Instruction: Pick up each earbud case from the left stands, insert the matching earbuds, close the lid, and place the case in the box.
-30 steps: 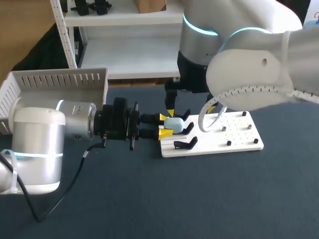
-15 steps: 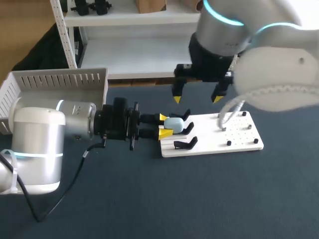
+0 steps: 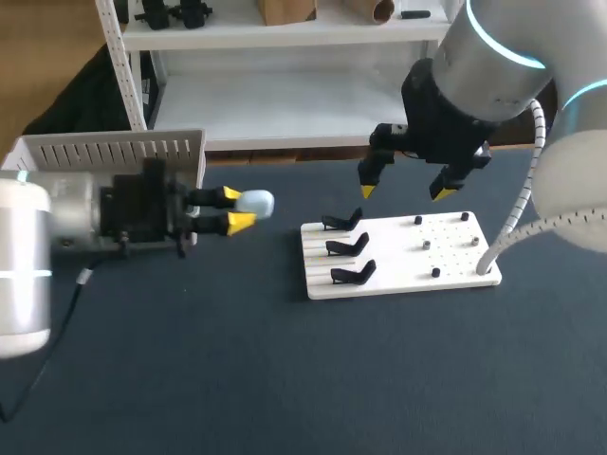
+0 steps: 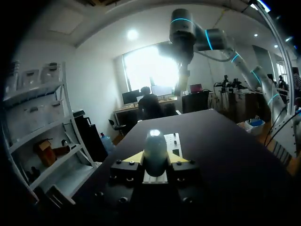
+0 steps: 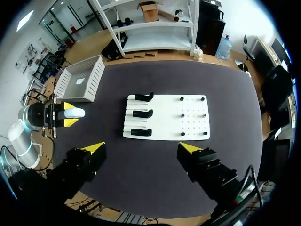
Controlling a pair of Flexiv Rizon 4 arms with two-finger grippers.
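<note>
The dark desk (image 3: 285, 379) fills the head view. The right arm (image 3: 484, 57) comes in from the upper right and hangs over the far side of the desk. The left arm (image 3: 66, 213) lies level across the left side, pointing toward the middle.

A white slatted box (image 3: 104, 152) stands at the desk's far left corner, behind the left arm. Right of centre lies a flat white board (image 3: 446, 261). Three black stands (image 3: 347, 246) sit in a row along the board's left edge, and none of them carries anything. The wrist view of the right arm looks straight down on the same board (image 5: 169, 117) and box (image 5: 80, 80).

The right fingers (image 3: 367, 191) are spread wide with nothing between them, poised above the board's far edge. In their own wrist view the right fingers (image 5: 91, 150) frame bare desk on the near side of the board.

The left fingers (image 3: 229, 195) are clamped on the pale blue earbud case (image 3: 256, 202), one yellow tip on each side. They hold it clear of the stands, over the desk between the box and the board. The left wrist view shows the earbud case (image 4: 155, 146) upright between the left fingers (image 4: 134, 157), its rounded end pointing ahead toward the board.

Small dark pegs (image 3: 427, 244) dot the right part of the board.
</note>
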